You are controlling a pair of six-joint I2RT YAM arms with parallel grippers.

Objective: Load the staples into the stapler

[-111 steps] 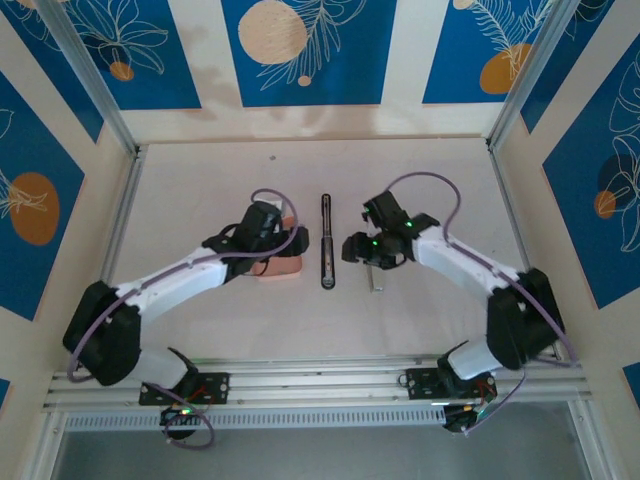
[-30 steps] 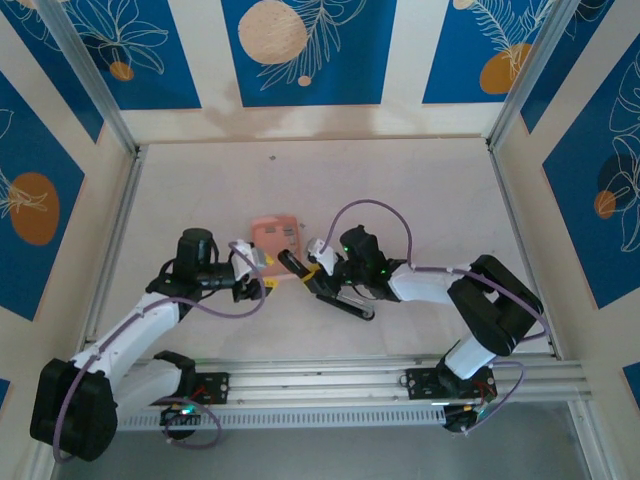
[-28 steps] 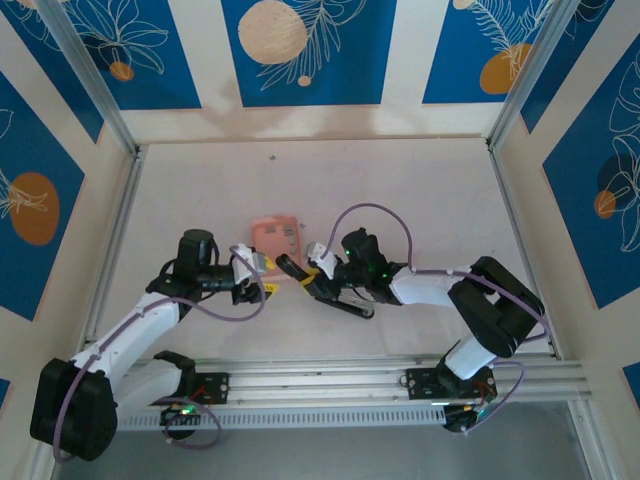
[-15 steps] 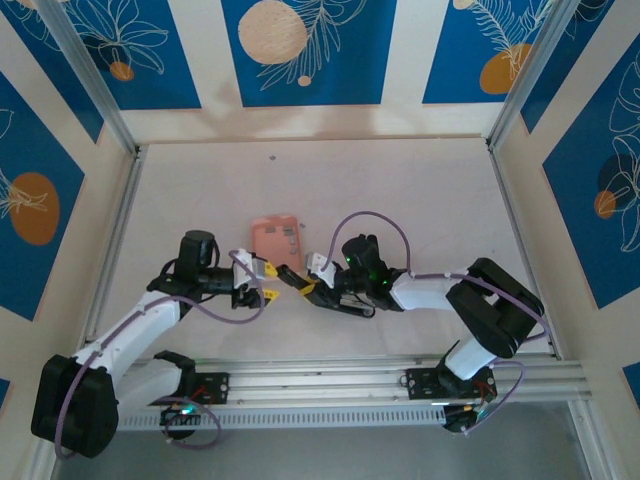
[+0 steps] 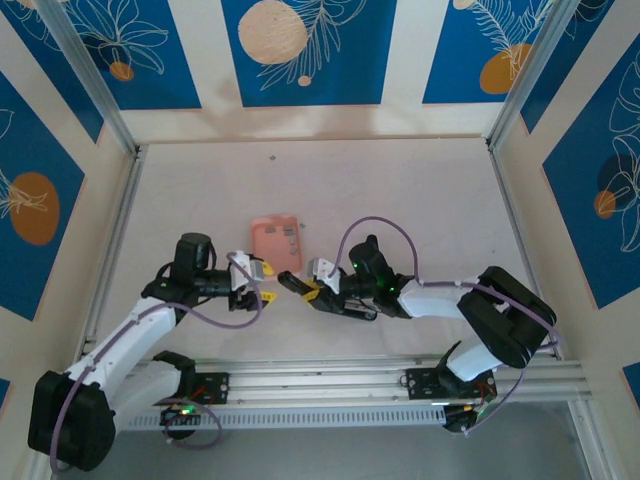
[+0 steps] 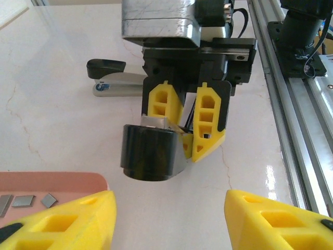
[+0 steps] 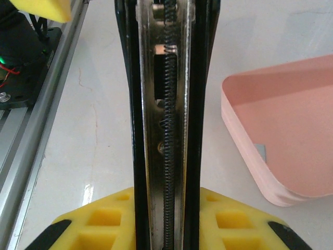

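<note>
left gripper [image 6: 169,211]: jaws apart, empty | right gripper [image 7: 164,224]: clamped on open stapler [image 7: 166,104], shifted left | staple box [image 5: 277,238]: unmoved

Tabletop [image 5: 400,190]: pale, glossy, faintly veined. A flat pink box [image 5: 277,238] lay open on it, left of centre, with a few short grey staple strips [image 6: 23,200] inside. Just in front of the box, the black-and-silver stapler [image 6: 112,83] was held clear of the surface.
</note>
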